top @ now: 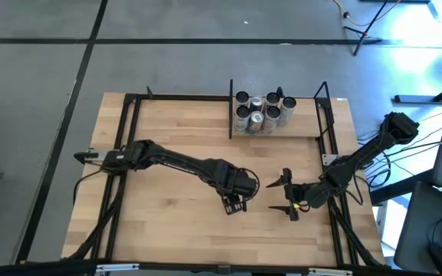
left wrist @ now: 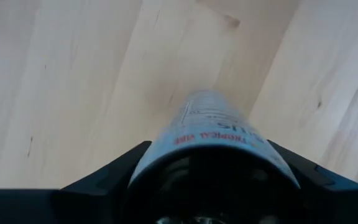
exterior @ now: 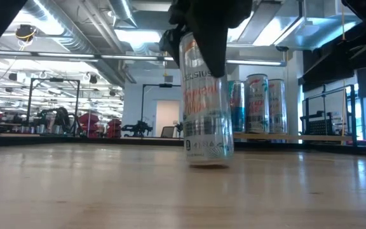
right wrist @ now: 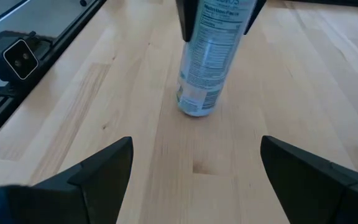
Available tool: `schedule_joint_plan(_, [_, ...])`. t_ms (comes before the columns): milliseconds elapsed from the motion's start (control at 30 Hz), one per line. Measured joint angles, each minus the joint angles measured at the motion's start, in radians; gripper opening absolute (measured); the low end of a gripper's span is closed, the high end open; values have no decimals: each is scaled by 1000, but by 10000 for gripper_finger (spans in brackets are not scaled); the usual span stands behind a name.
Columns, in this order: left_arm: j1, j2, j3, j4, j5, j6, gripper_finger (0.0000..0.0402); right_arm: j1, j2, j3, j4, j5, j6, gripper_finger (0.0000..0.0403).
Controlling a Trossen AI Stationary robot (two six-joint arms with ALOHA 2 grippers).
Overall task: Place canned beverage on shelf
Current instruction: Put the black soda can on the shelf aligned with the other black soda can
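Near the middle of the wooden table (top: pixel 175 207), slightly toward its front edge, the left gripper (top: pixel 235 201) stands over 1 slim can (exterior: pixel 206 114). The can is upright, its bottom rests on the wood, and it leans a little in the low view. Both dark fingers (left wrist: pixel 114 171) of this gripper lie along the upper part of the can, 1 on each side, but I cannot tell whether they press it or have just let go.

At 3 o'clock from the can, well apart from it, the right gripper (top: pixel 288 193) waits low above the table. Its jaws are spread wide and nothing is between them; it points toward the can, which shows in the right wrist view straight ahead.

At 12 o'clock from the can, at the far edge of the table, is the shelf (top: pixel 305 132), a light board bay between thin black uprights. 7 other cans (top: pixel 261 112) already stand there, close together in a small group on the left part of the bay. The can under the left gripper is far from the shelf.
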Motion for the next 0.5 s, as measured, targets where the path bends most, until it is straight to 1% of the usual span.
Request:
schedule_joint_plan(133, [-6, 1, 0, 27, -18, -2, 274, 0, 0, 0, 0, 0, 0, 335])
schedule_joint_plan(333, [-11, -2, 0, 32, 10, -8, 301, 0, 0, 0, 0, 0, 0, 335])
schedule_joint_plan(500, [-11, -2, 11, 10, 14, 17, 318, 0, 0, 0, 0, 0, 0, 335])
